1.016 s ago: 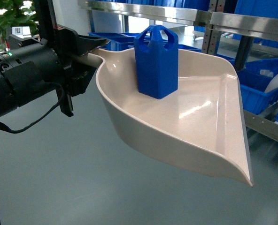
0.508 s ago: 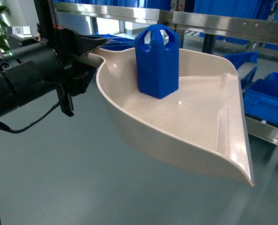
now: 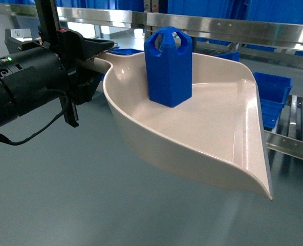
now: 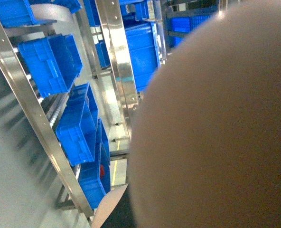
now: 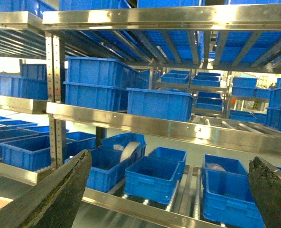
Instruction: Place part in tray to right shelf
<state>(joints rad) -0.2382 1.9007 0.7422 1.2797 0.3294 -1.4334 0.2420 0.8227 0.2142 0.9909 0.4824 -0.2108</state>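
Note:
The blue part [image 3: 168, 66] stands upright at the back of the beige tray [image 3: 213, 133], which is held in the air in the head view. My left gripper [image 3: 92, 56] is shut on the tray's handle at the left. In the left wrist view the tray's underside [image 4: 216, 123] fills most of the picture and hides the jaws. The right shelf [image 3: 295, 148] shows at the right edge, a steel rail with rollers behind it, just past the tray's front lip. My right gripper [image 5: 171, 190] stands open with nothing between its dark fingers [image 5: 55, 194].
Steel rack levels [image 5: 169, 128] hold many blue crates [image 5: 152, 178] ahead of the right wrist. A blue crate [image 3: 274, 92] sits behind the tray's lip. More crates [image 4: 50, 61] show beside the tray's underside. Grey floor lies below.
The background has slid to the left: the rack rail and crates moved left and the roller shelf has come into view on the right. The tray and part keep their pose.

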